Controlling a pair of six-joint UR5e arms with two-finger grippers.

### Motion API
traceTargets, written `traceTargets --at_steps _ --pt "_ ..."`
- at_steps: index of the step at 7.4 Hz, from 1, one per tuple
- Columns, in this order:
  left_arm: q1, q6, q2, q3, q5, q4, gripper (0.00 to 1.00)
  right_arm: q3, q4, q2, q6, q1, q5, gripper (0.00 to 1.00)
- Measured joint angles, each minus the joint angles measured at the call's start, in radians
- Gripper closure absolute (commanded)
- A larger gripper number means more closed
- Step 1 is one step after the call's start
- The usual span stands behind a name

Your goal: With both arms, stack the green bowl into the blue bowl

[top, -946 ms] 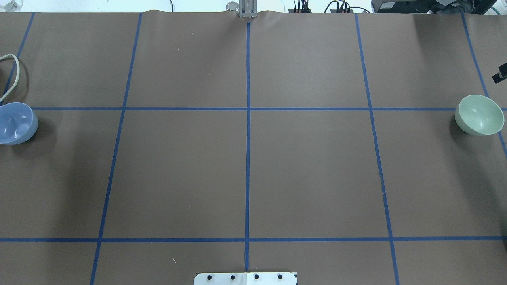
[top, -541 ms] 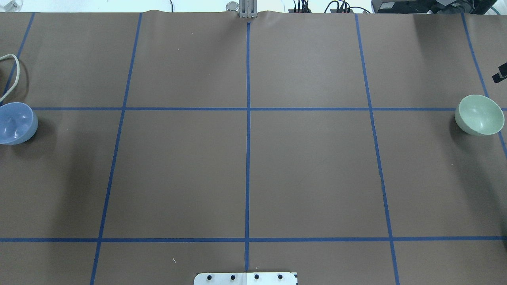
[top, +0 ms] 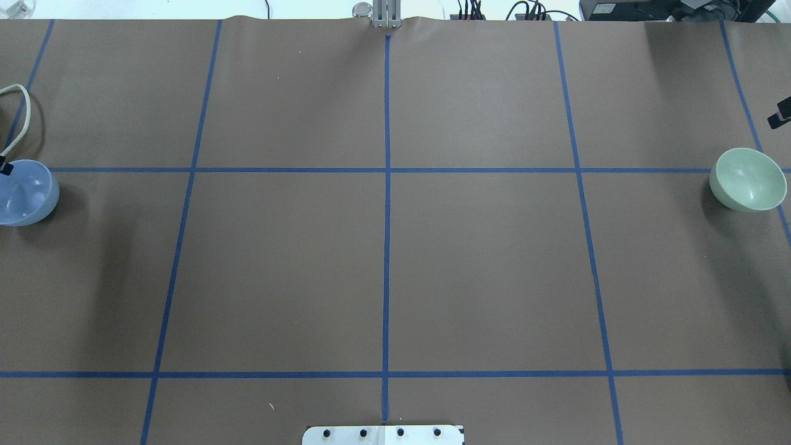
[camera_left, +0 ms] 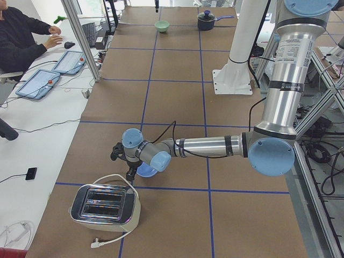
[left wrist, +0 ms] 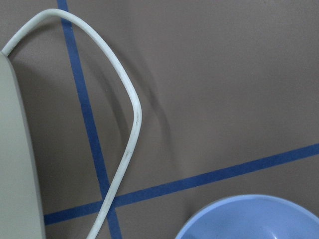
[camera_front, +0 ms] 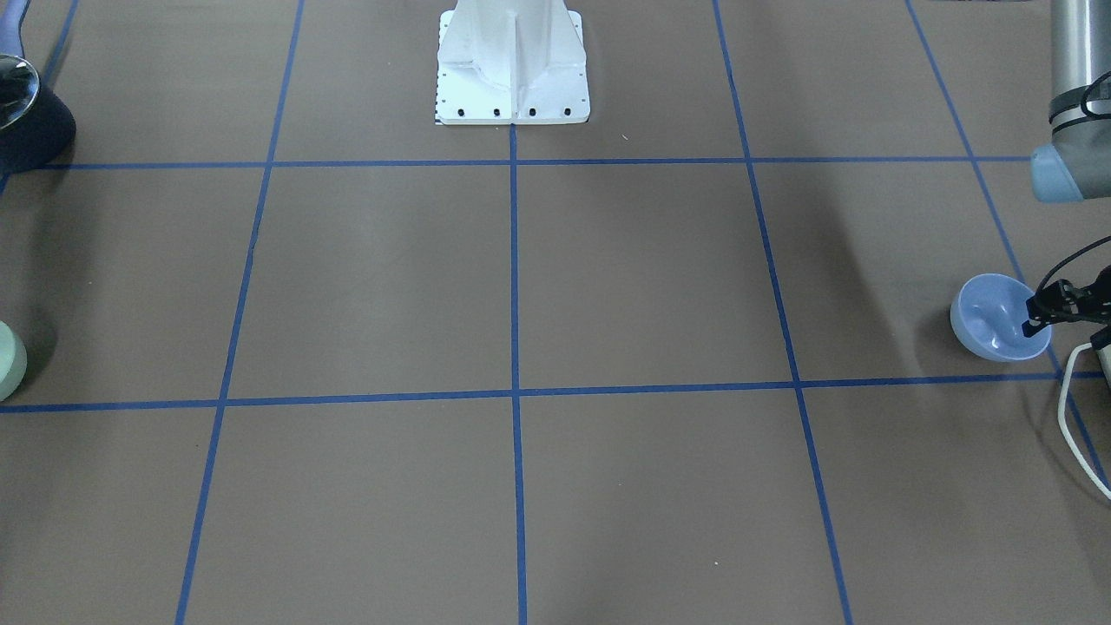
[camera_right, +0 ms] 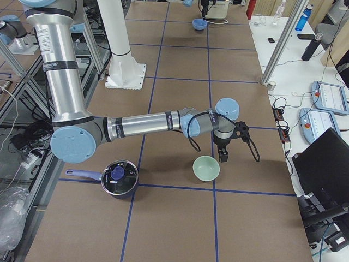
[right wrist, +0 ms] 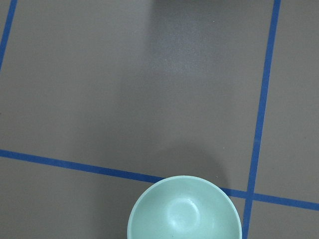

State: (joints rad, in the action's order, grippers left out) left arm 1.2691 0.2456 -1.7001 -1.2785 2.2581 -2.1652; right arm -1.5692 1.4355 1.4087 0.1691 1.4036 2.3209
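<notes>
The blue bowl (top: 25, 193) stands upright at the table's far left; it also shows in the front view (camera_front: 989, 317) and at the bottom of the left wrist view (left wrist: 249, 219). My left gripper (camera_front: 1035, 319) hangs over the bowl's outer rim; it is open. The green bowl (top: 748, 179) stands upright at the far right and shows in the right wrist view (right wrist: 183, 209). My right gripper (camera_right: 223, 155) hovers just beyond the green bowl (camera_right: 206, 168), apart from it; its jaws are open.
A silver toaster (camera_left: 105, 207) with a white cord (left wrist: 124, 129) stands just beyond the blue bowl at the table's left end. A dark pot with a lid (camera_right: 117, 179) sits near the green bowl. The white mounting base (camera_front: 512, 69) stands mid-table on the robot's side.
A black tip of my left gripper has come into the overhead view at the left edge, over the blue bowl's far rim. Both bowls have stayed put.
</notes>
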Motion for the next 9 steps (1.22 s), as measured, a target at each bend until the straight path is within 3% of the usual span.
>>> traceTargets --at_steps 3,4,6,8,9 --pt "-0.018 -0.004 0.010 0.019 0.000 0.000 0.04 0.000 -0.002 -0.008 0.014 0.000 -0.001 0.00" --pt "-0.026 -0.005 0.013 0.026 0.000 -0.011 0.13 0.000 -0.003 -0.010 0.015 0.000 -0.001 0.00" --pt "-0.039 -0.004 0.020 0.058 -0.001 -0.071 0.45 0.000 -0.002 -0.015 0.015 0.000 -0.001 0.00" --pt "-0.041 -0.004 0.020 0.068 0.000 -0.094 0.85 0.000 -0.003 -0.017 0.015 0.000 -0.002 0.00" --pt "-0.041 -0.005 0.020 0.068 0.000 -0.097 1.00 0.001 -0.003 -0.017 0.016 0.000 -0.002 0.00"
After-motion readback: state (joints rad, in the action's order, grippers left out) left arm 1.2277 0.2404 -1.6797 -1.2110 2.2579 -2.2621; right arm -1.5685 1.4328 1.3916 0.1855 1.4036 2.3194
